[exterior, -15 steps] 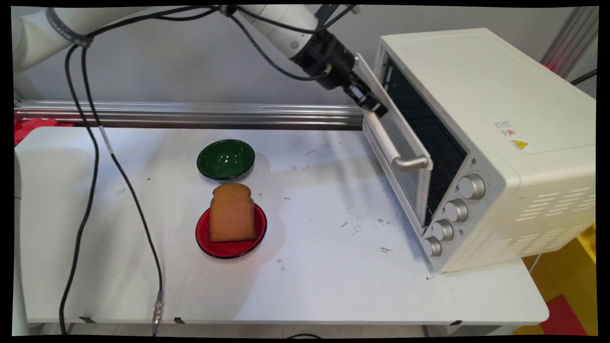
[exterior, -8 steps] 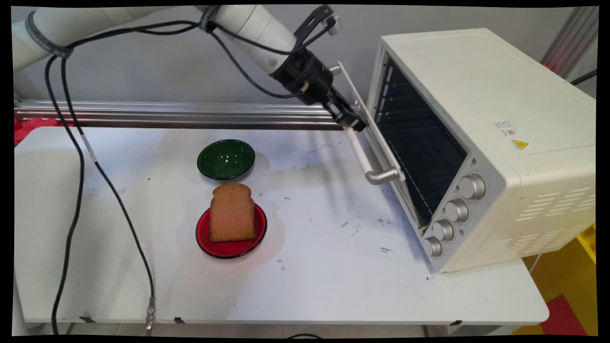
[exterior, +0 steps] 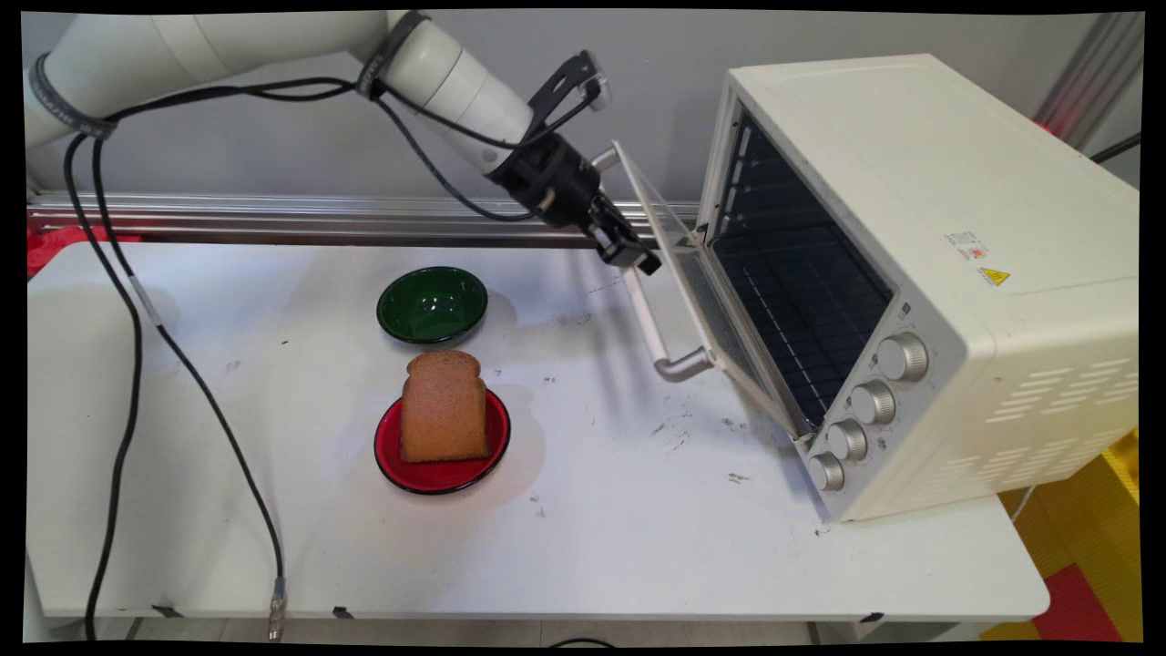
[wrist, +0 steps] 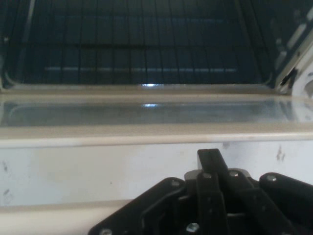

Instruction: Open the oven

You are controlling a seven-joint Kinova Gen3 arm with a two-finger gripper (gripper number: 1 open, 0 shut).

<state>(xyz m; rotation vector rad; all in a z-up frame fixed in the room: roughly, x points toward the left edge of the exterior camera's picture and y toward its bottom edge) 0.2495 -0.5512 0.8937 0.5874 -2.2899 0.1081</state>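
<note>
The tool (exterior: 629, 252) is shut and resting against the oven door's handle (exterior: 649, 323), which is best drawn down along the door's arc.

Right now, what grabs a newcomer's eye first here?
The cream toaster oven at the table's right, its glass door swung partway down, with the gripper at the door's handle. Next, the brown bread slice standing on a red plate mid-table, a green bowl just behind it.
</note>
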